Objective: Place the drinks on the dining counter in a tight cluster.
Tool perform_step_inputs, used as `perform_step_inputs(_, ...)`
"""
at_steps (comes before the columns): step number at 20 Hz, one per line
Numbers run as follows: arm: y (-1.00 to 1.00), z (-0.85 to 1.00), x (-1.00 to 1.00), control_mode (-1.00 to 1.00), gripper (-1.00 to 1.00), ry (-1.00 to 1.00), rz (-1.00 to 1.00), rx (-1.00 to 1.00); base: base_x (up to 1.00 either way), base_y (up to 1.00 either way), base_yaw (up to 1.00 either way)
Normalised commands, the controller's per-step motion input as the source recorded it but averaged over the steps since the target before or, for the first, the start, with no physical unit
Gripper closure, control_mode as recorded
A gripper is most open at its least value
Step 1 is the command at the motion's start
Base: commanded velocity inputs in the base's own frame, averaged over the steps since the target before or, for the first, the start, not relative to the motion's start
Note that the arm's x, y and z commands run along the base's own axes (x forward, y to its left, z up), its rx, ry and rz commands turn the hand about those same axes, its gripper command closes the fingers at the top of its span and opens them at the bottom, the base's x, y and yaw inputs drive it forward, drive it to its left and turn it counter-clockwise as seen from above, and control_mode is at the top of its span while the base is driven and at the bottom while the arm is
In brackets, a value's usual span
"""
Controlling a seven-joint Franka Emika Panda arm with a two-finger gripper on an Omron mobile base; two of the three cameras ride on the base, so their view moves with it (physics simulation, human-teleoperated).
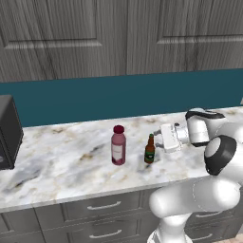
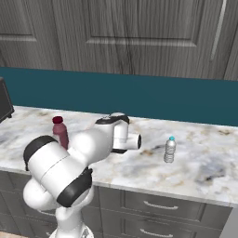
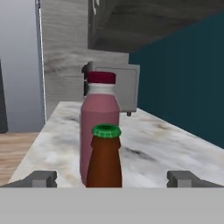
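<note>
Beer bottle (image 3: 104,157) upright on counter (image 1: 57,161), centred between my end effector (image 3: 111,178) tips, spread wide, nothing held. I approach sideways to close around body. Juice bottle (image 1: 118,145) just behind; water bottle (image 2: 170,149) well apart.

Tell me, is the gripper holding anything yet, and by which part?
Nothing is held. The gripper stands open, its fingertips apart on either side of the beer bottle, not touching it.
</note>
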Motion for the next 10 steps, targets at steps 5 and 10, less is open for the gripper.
perform_step_inputs(5, 0.13, -0.07, 0.06, -1.0, -1.0, 0.05, 0.0, 0.05, 0.0, 0.0, 0.0)
perform_step_inputs(10, 0.14, -0.07, 0.11, -1.0, -1.0, 0.05, 0.0, 0.04, 0.0, 0.0, 0.0)
